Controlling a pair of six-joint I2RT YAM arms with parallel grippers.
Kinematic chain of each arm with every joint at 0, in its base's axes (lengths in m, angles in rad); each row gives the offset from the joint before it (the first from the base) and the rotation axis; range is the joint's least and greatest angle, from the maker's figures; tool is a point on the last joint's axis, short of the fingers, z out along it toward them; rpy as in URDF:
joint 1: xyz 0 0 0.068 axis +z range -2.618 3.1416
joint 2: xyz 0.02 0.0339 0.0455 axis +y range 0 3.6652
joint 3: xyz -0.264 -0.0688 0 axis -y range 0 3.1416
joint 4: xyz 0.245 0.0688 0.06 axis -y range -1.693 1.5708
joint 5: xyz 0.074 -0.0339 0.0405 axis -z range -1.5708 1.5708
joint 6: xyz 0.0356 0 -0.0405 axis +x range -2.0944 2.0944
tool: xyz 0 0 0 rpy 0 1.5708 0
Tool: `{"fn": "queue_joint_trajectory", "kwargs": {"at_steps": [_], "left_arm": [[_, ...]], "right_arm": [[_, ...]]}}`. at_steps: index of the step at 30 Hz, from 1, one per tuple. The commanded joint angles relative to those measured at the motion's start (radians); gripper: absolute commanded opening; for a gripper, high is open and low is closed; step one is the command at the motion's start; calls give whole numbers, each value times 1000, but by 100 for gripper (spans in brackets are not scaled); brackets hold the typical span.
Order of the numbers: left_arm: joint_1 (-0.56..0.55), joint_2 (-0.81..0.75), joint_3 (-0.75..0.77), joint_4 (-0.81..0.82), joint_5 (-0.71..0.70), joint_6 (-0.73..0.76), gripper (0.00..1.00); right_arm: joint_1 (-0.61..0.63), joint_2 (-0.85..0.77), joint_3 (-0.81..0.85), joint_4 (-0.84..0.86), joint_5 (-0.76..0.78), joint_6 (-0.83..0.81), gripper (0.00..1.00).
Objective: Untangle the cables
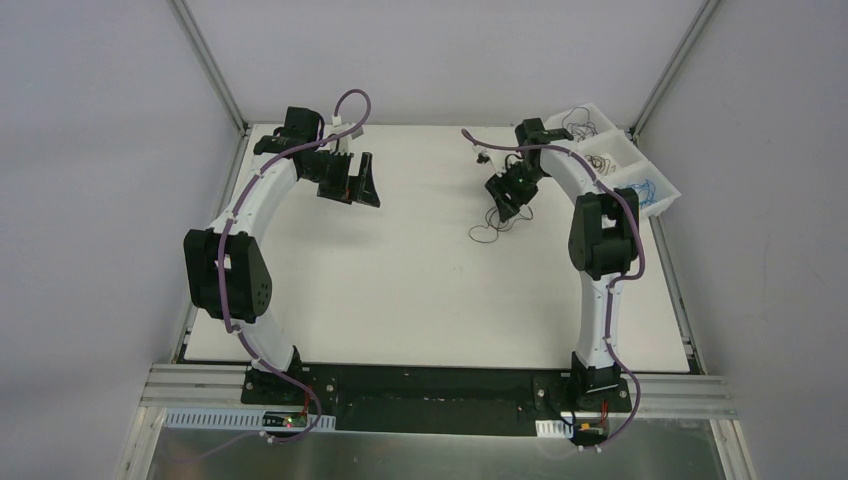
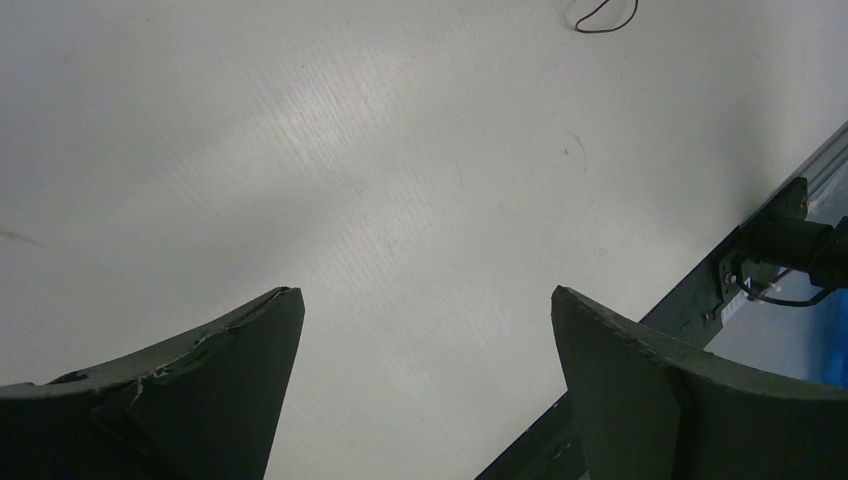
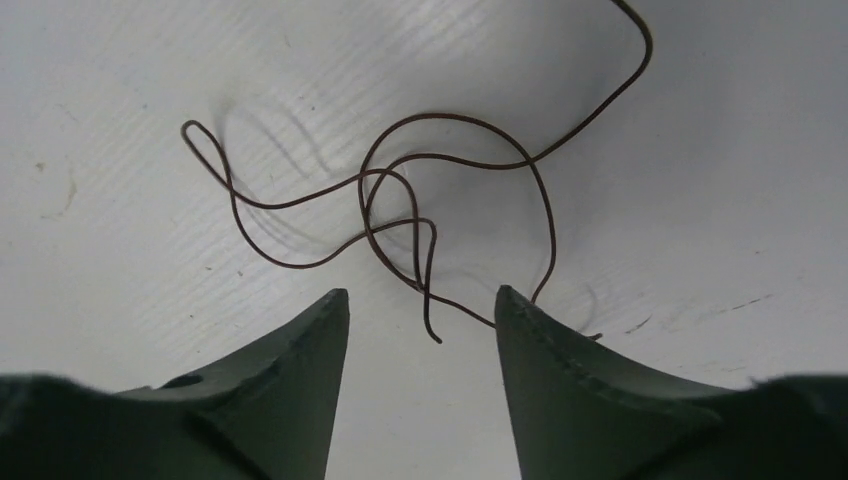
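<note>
A tangle of thin dark brown wire lies in loops on the white table, right in front of my right gripper. That gripper is open and empty. One loose wire end reaches in between its fingertips, and another strand passes by the right fingertip. From above, the wire lies just ahead of the right gripper. My left gripper is open and empty at the back left, far from the wire. In its wrist view a wire loop shows at the top edge.
A white compartment tray stands at the back right corner, with a bright blue wire in the near compartment and dark wires in the far one. Metal frame posts and rails border the table.
</note>
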Motion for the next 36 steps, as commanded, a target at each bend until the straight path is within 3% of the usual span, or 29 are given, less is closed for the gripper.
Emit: {"fn": "queue_joint_trajectory", "kwargs": {"at_steps": [1, 8, 15, 20, 27, 29, 32, 33, 36], "left_arm": [[15, -17, 20, -22, 18, 18, 99], [15, -6, 23, -25, 20, 17, 99], [15, 8, 35, -27, 21, 14, 99], [15, 15, 42, -32, 18, 18, 99], [15, 14, 42, -34, 14, 22, 99], [15, 11, 39, -35, 13, 24, 99], [16, 8, 39, -36, 14, 24, 99], [16, 8, 37, -36, 13, 24, 99], [16, 8, 39, -35, 18, 23, 99]], "right_arm": [[-1, -24, -29, 51, 66, 8, 69], [-8, -83, -120, 144, 131, 35, 99], [-11, -10, -66, 141, 57, 112, 99], [4, 61, -6, 137, 61, 177, 86], [40, 25, -155, 161, 134, 156, 64], [40, 10, -193, 154, 142, 150, 50], [38, -12, -235, 142, 139, 137, 9], [37, -21, -239, 136, 132, 136, 0], [30, -61, -206, 119, 77, 144, 0]]}}
